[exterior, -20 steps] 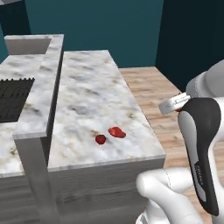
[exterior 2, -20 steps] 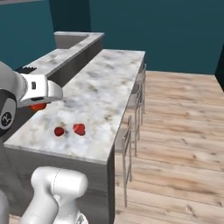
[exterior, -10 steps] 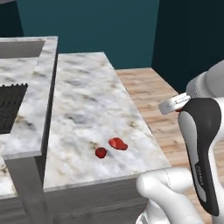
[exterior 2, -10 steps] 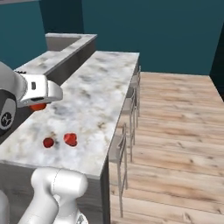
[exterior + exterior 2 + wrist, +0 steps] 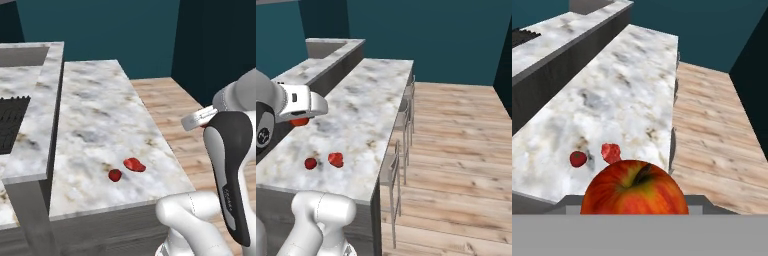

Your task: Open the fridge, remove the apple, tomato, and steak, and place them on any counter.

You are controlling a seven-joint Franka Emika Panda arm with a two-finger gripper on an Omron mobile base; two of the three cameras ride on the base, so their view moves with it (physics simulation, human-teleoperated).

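Observation:
A red-yellow apple (image 5: 634, 190) sits close up at the bottom of the hand view, and my gripper (image 5: 303, 112) is shut on it; the fingertips are hidden behind it. From the right base the apple (image 5: 300, 121) peeks out under the white hand, held above the counter (image 5: 366, 100). On the marbled counter (image 5: 95, 120), near its front corner, lie the flat red steak (image 5: 134, 164) and a small round tomato (image 5: 115, 175), side by side. They also appear as steak (image 5: 611, 152) and tomato (image 5: 578, 159) just beyond the apple. The fridge is out of view.
A raised marbled ledge (image 5: 47, 100) with a dark stove grate (image 5: 10, 122) beyond it borders the counter's left side. Grey bar stools (image 5: 401, 130) line the counter's right side over a wooden floor (image 5: 456, 140). A teal wall stands behind.
The whole picture has shifted as the base drove: the counter and the two red items on it now sit lower in both base views. The apple stays in the gripper.

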